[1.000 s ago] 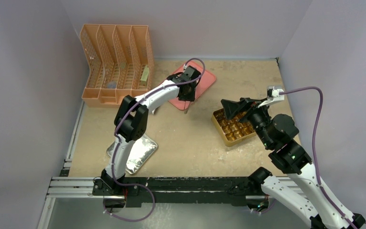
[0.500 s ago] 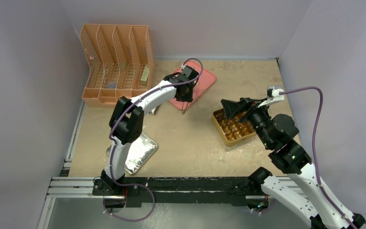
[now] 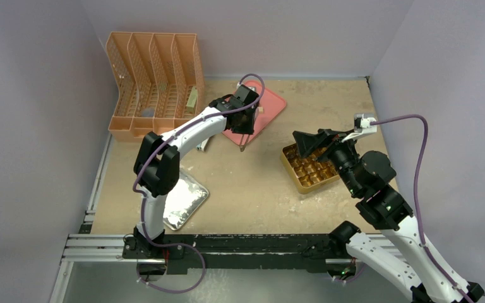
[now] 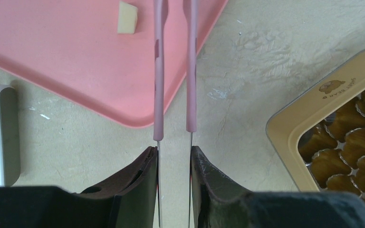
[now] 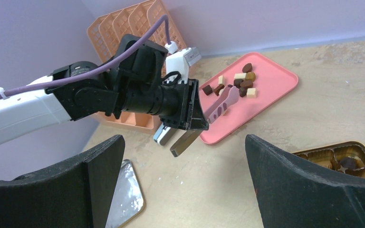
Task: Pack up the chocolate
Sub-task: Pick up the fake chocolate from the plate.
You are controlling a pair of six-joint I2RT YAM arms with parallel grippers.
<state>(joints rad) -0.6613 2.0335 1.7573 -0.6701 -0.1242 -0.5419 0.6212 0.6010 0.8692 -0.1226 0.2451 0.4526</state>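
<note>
Left claw (image 4: 173, 156): narrow, being kept closed on pink tongs (image 4: 158, 85). The tongs' metal ends are being gripped between the two pads, and the two pink arms are being held parallel with a slim gap between them. The tongs are being pointed over the near edge of the pink tray (image 4: 66, 57). Their tips are cut off in the left wrist view, so whether anything is being pinched cannot be told.

Chocolate (image 5: 237, 83): being seen as a loose cluster of dark brown, reddish and cream pieces on the pink tray, just beyond the tongs' tips. One cream block (image 4: 127, 17) is lying on the tray just left of the tongs' arms. A dark piece (image 5: 347, 163) is being seen in one cell of the gold box (image 5: 323, 154).

Right claw (image 5: 184, 137): being held wide, gripping nothing, hovering above the gold box on the table (image 3: 252, 183).

The gold box is sitting right of the tray, apart from it. An orange file rack (image 3: 155, 82) is standing at the far left, and a foil tray (image 3: 186, 202) is lying near the left arm's base.
</note>
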